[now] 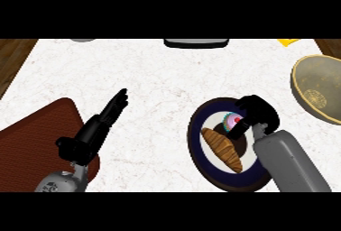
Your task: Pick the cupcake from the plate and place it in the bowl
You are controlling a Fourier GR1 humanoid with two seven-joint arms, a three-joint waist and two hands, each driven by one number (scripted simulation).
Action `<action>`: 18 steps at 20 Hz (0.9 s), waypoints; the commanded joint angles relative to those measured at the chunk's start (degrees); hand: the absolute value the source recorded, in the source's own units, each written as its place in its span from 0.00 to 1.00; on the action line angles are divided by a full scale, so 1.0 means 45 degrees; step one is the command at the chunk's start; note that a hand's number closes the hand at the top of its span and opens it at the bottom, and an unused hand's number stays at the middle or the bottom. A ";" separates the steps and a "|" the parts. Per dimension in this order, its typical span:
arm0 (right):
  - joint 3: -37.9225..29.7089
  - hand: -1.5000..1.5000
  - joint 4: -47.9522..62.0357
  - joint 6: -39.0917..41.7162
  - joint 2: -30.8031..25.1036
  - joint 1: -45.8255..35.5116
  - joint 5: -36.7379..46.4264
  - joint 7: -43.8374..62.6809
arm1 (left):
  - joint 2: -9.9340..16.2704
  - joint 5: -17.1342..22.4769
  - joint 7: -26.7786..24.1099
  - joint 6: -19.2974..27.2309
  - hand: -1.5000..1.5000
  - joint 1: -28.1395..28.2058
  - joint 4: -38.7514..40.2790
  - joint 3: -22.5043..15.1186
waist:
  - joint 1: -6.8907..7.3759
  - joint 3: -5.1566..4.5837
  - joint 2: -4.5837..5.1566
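We see the right hand (256, 112) over the plate (200, 153), fingers seemingly curled on the cupcake (234, 121); left hand (110, 113) lies straight-fingered.

Right hand (256, 113) curled, fingers bent — left hand (106, 118) straight, fingers extended.

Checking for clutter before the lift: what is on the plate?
On the plate lie a croissant and the cupcake. The right hand is at the cupcake and covers part of it and the plate's far rim.

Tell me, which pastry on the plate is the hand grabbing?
The cupcake with pink frosting, under the right hand; the brown croissant lies untouched beside it.
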 commanded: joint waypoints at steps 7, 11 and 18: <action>0.0204 1.00 0.0348 0.0323 -0.0606 0.0395 0.1103 -0.3349 | -0.0372 -0.0549 -0.0224 -0.0262 0.50 -0.0048 0.0260 0.0253 | -0.0031 0.0021 0.0026; 0.3424 1.00 -0.1844 0.2571 -0.1913 0.1221 0.1073 -0.7992 | -0.0303 -0.0381 -0.0125 -0.0323 0.50 0.0040 0.0170 0.0250 | -0.0147 0.0031 -0.0149; 0.3661 1.00 -0.4363 0.1570 -0.7051 0.2505 0.1690 -1.4506 | -0.0180 -0.0209 -0.0029 -0.0247 0.50 0.0295 -0.0039 0.0602 | -0.0538 0.0046 -0.0126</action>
